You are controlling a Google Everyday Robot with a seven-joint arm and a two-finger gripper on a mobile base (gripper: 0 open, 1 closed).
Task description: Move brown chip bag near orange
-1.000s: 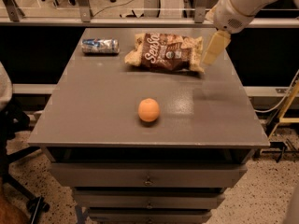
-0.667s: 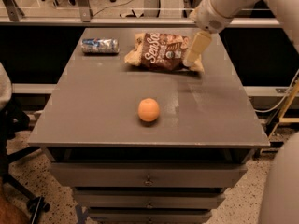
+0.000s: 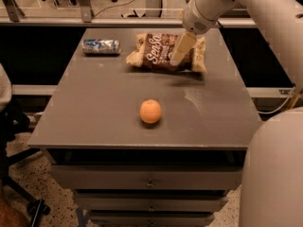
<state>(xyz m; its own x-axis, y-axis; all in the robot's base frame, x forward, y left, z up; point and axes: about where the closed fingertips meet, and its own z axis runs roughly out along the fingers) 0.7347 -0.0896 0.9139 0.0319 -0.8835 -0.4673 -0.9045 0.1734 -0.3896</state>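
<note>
The brown chip bag (image 3: pixel 163 52) lies flat at the far middle of the grey table (image 3: pixel 94 108), dark brown with white script and tan ends. The orange (image 3: pixel 150 111) sits alone nearer the front, at the table's middle, well apart from the bag. My gripper (image 3: pixel 182 50) hangs from the white arm coming in from the upper right and is over the right half of the bag, its pale finger pointing down at it.
A small silver-blue can (image 3: pixel 101 46) lies on its side at the far left of the table. The table has drawers below its front edge. A dark chair base (image 3: pixel 19 141) stands at the left. My white arm fills the right side.
My gripper has moved left, from beyond the bag's right end to over its right half. The bag, orange and can have not moved.
</note>
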